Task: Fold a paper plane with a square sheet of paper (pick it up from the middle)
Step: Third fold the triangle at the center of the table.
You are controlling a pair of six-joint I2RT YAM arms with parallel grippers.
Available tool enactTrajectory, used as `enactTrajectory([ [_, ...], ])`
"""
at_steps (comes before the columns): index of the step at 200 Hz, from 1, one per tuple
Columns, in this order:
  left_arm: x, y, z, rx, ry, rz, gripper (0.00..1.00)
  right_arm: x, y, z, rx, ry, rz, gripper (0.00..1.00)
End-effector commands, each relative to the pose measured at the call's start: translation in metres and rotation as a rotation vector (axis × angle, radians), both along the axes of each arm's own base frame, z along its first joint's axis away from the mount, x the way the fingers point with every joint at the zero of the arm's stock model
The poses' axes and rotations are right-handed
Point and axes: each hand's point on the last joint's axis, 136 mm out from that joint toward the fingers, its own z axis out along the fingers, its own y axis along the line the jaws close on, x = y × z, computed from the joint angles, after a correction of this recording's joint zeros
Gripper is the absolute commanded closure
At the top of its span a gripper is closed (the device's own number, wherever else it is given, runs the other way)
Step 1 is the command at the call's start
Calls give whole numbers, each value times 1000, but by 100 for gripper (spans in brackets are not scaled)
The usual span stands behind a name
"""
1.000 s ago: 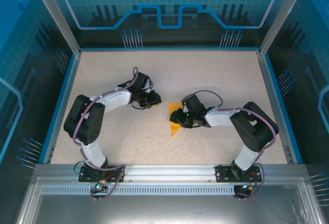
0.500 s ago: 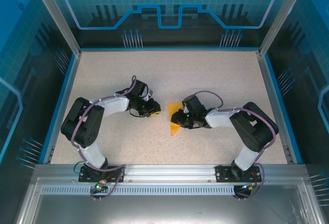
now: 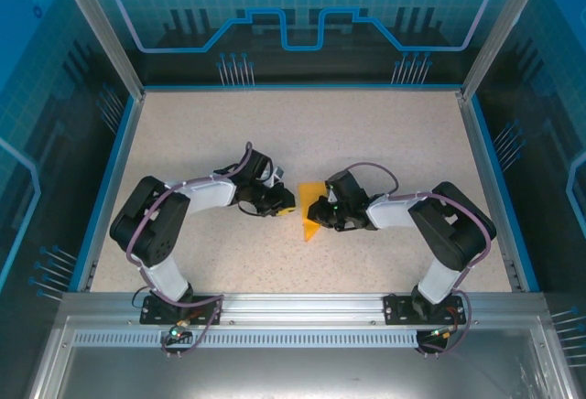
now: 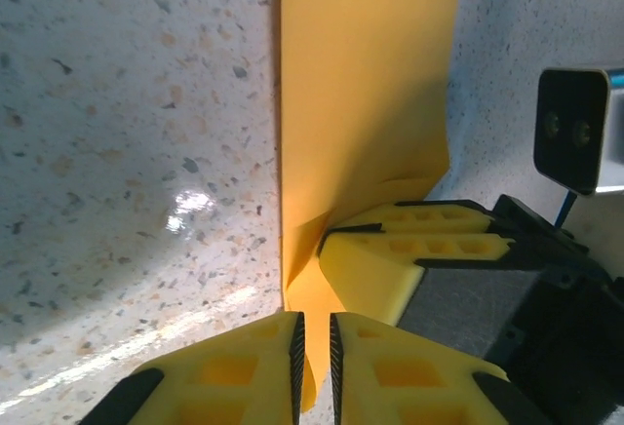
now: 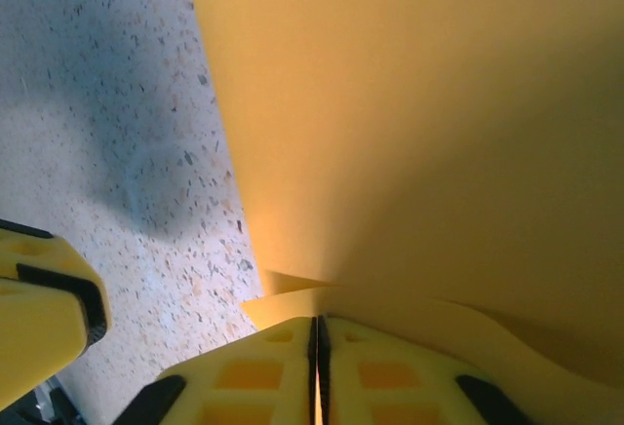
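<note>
Left jaws nearing edge of thin orange-yellow folded paper sheet point(image 4: 361, 94); right jaws clamped shut on same sheet, just beside left jaws

The square sheet of paper point(image 4: 366, 84) is thin, matt orange-yellow paper, smooth apart from a few soft creases. The surface point(image 4: 127, 103) under it has a pale, speckled, stone-like finish, smooth enough to throw back a bright glare. The jaws of the left gripper point(image 4: 314, 332) are matt yellow plastic, moulded with hollow pockets and faced with black ribbed strips.
</note>
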Motion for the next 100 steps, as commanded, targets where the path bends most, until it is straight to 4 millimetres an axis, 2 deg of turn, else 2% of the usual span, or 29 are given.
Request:
enactTrajectory([
  [1,-10,-12,8,-46,6,-34,85,-23,-23,-35,-117,93,0,95],
  [17,-14,-17,7,-46,11,-49,89,-24,-24,-36,-124,98,2,100],
  [44,-18,-25,0,-36,25,-69,93,-26,-27,-38,-135,105,4,100],
  [100,-11,-40,-10,-5,23,-92,98,-28,-28,-39,-138,110,5,100],
])
